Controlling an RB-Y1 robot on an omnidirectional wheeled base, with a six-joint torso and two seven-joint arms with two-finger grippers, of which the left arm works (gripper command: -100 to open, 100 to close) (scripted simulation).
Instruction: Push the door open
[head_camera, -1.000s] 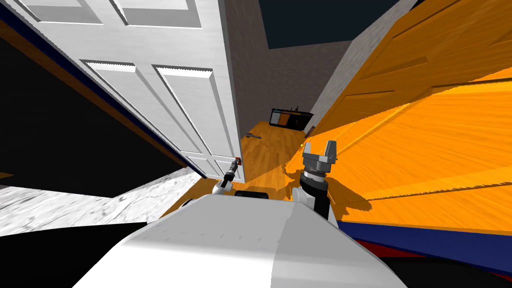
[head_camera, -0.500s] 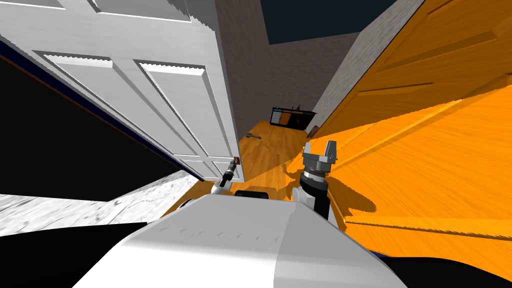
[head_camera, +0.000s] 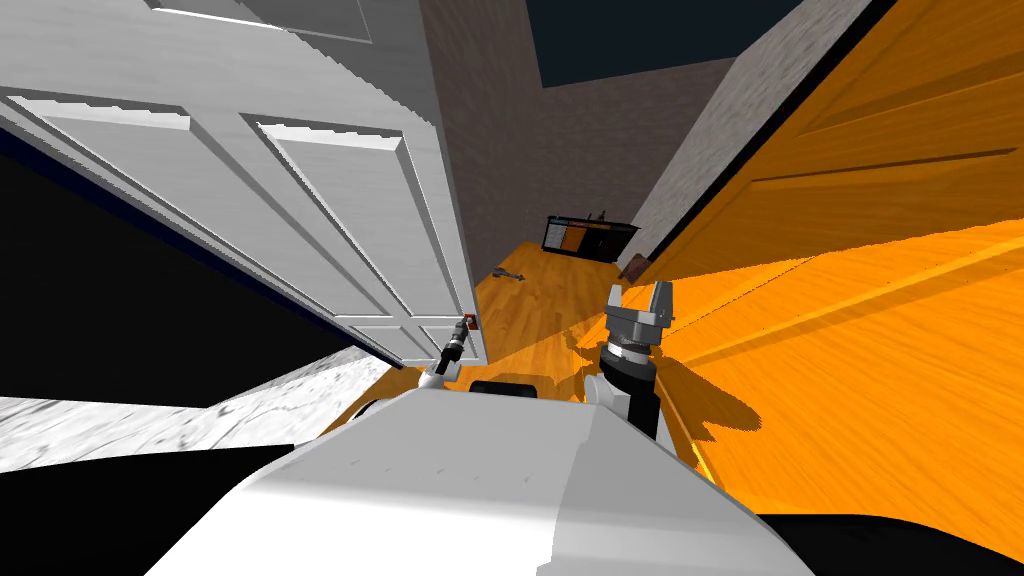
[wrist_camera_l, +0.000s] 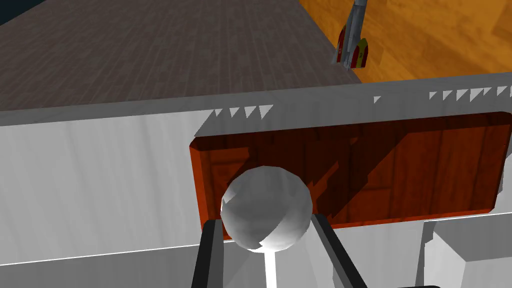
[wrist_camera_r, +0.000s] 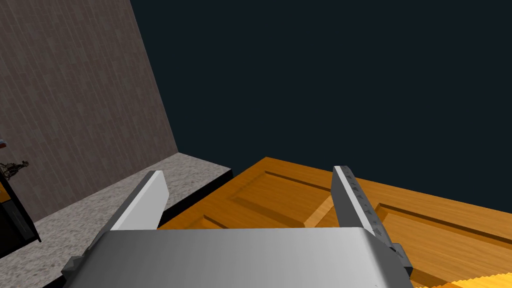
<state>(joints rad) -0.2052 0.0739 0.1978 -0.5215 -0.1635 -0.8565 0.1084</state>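
**Item 1 – white door**. Panelled leaf on the left of the scene, standing at an angle to the passage. Its free edge is near the middle, just ahead of the robot. A black area lies to its left.

**Item 2 – knob**. Round, grey and faceted, on the white door close to its free edge. A red-brown raised plate is mounted on the door face just behind it.

**Item 3 – left gripper**. Reached forward and low to the white door's edge. In the left wrist view its two dark fingers press the knob from either side – pinching it.

**Item 4 – right gripper**. Held up to the right of the left one, well apart from the white door. Fingers spread, nothing between them.

**Item 5 – orange door**. Panelled, wood-grained, along the right side of the scene, near the right gripper.

**Item 6 – floor**. Orange wood boards running to the far end of the passage between the two doors.

**Item 7 – dark cabinet**. Low unit at the far end, against the grey-brown wall.

**Item 8 – small grey object**. Red and yellow parts at one end – lying on the floor beyond the white door; what it is cannot be told.
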